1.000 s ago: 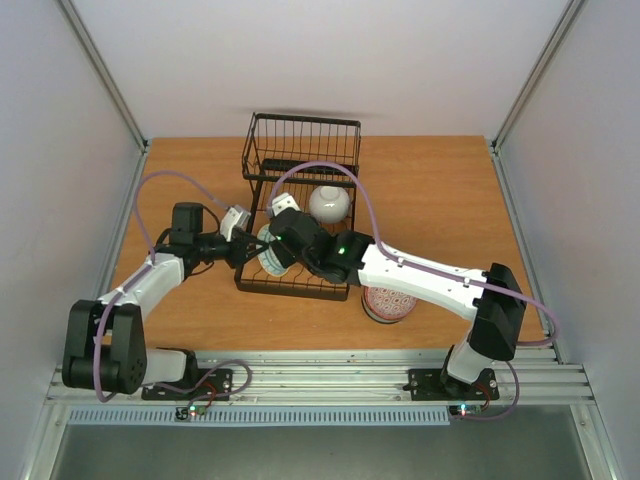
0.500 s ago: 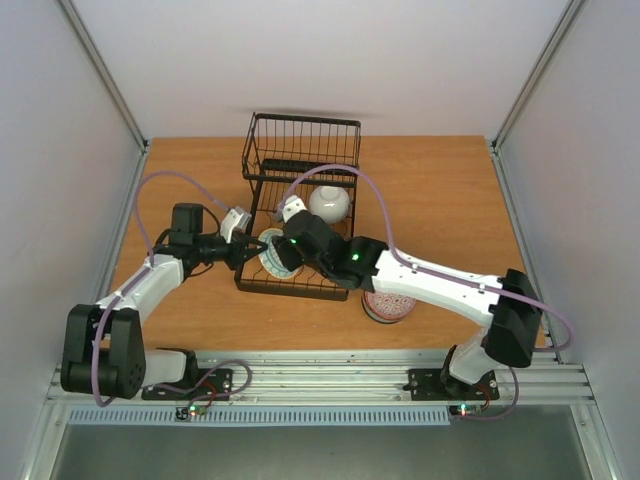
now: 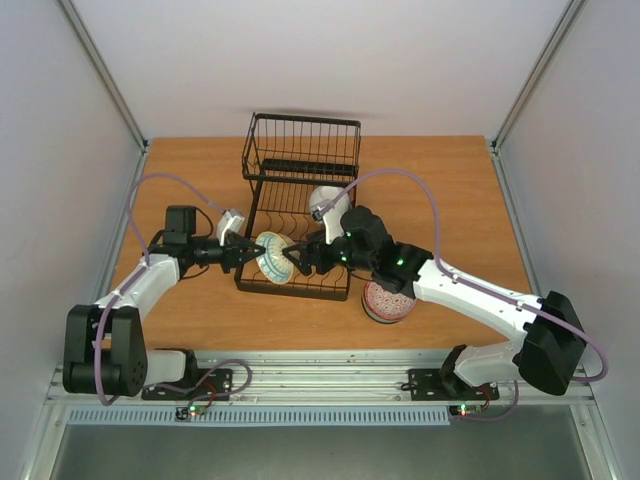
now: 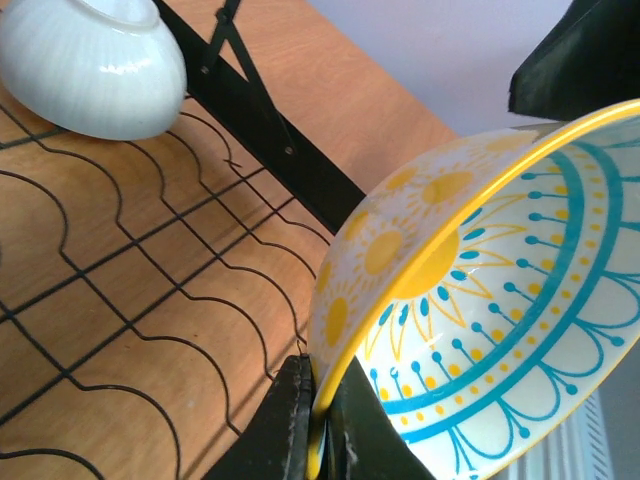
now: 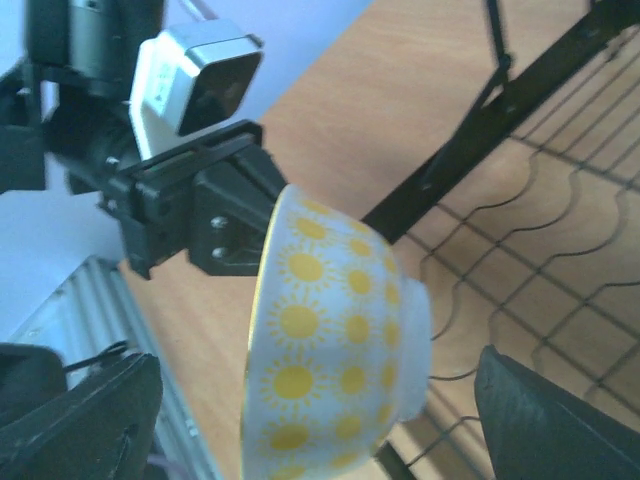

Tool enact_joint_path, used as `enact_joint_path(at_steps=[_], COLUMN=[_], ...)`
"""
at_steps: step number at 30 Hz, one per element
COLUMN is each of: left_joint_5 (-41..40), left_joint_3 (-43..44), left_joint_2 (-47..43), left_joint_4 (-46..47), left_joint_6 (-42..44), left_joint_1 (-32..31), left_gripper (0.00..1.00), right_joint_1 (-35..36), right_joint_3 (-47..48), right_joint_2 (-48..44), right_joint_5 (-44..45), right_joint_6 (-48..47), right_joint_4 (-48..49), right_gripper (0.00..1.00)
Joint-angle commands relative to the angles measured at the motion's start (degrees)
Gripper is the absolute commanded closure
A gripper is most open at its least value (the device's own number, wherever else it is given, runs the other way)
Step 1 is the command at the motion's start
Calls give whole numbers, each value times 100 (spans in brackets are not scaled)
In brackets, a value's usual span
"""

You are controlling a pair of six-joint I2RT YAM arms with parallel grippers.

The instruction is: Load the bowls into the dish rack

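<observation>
Bowl with the yellow suns (image 3: pixel 272 255) stands on edge over the near left part of the dish rack (image 3: pixel 300 160). My left gripper (image 3: pixel 243 254) is closed on its thin rim and nothing more. My right gripper (image 3: pixel 303 257) is spread wide just beside the bowl's foot and holds nothing. I cannot tell whether the bowl touches the wires. I judge the pinch to be the weak point: with so little rim caught, the bowl could swing or slip. Released before it sits between the slot wires, it may drop flat or roll off. A careless nudge from my right fingers could do the same.
</observation>
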Motion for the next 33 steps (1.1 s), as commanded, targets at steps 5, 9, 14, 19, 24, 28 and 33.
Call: enact_joint_path(at_steps=[5,9,14,19,24,28,33], left_joint_5=[1008,1306,1354,1310,1274,1296,1325], left_joint_3=[292,534,637,512,442,449,514], left_joint_2=[133,289,385,243,135,172,263], left_joint_4=[-726,-1580,-1810,-1535,-1387,-1395,-1562], left_joint_6=[754,1353,1764,1564,1396,1398,1515], left_joint_1=[90,116,117,117,117,117,117], left_gripper=[100,100,100,99,99,100,99], right_joint_1=[-106,-106,-107,-106,-106,-106,-106], right_joint_3=[-364,-477,-665,-856,-1021,-1106,-1135], right_joint_2=[61,84,81,195,286,358,435], right_joint_5=[-1416,-1457,-1310,-1435,-1762,-1905,-1992], right_joint_6=[345,380,447,670,842,941,1020], right_joint_4=[963,1017,975,1229,1800,2146,2406], right_gripper=[2,1,1,1,1,3,18])
